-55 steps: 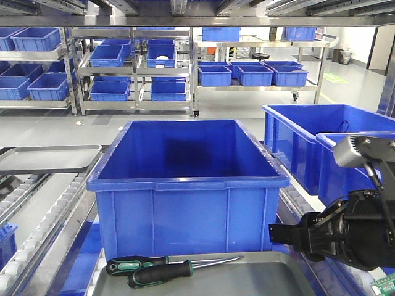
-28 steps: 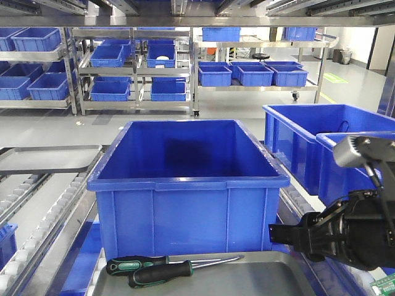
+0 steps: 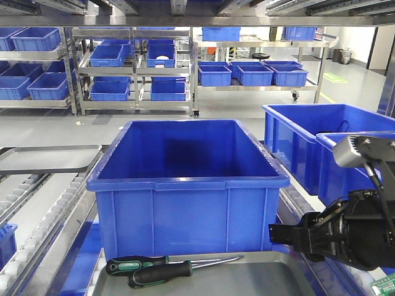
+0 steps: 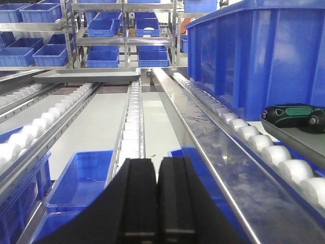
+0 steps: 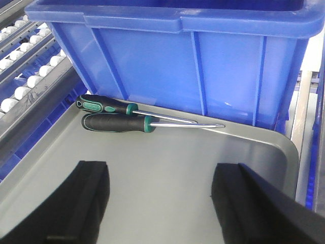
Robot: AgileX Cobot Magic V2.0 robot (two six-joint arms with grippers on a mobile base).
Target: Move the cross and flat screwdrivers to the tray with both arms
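Both screwdrivers point(image 5: 137, 118) lie in the tray point(image 5: 264, 152), right gripper point(image 5: 160, 195) spread wide, left gripper point(image 4: 157, 198) clenched empty; a careless retreat could nudge them.

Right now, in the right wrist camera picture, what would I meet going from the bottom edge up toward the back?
Right gripper → bare tray floor → the two screwdrivers side by side → big blue bin.
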